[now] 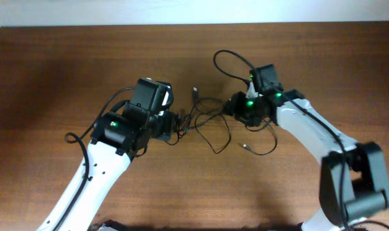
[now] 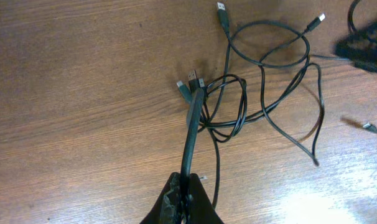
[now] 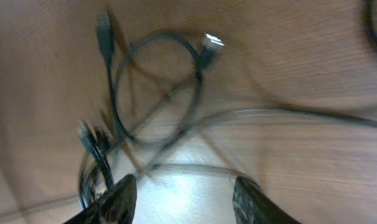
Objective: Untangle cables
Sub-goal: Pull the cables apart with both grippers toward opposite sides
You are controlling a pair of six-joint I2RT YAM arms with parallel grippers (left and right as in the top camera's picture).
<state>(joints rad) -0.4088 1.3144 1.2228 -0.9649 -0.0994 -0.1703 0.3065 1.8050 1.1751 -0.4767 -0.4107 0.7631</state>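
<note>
Several cables (image 1: 210, 125) lie tangled on the table (image 1: 66, 64), between your grippers. Your left gripper (image 2: 185, 190) pinches one cable (plugs (image 2: 191, 84) bunched just beyond); your right gripper (image 3: 185, 199) hangs over them, jaws spread apart.

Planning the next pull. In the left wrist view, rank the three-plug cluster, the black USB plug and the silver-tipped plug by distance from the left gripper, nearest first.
1. three-plug cluster: straight ahead of the left gripper, at the end of the cable it grips.
2. black USB plug: top centre, slightly right.
3. silver-tipped plug: top right, farthest.
</note>
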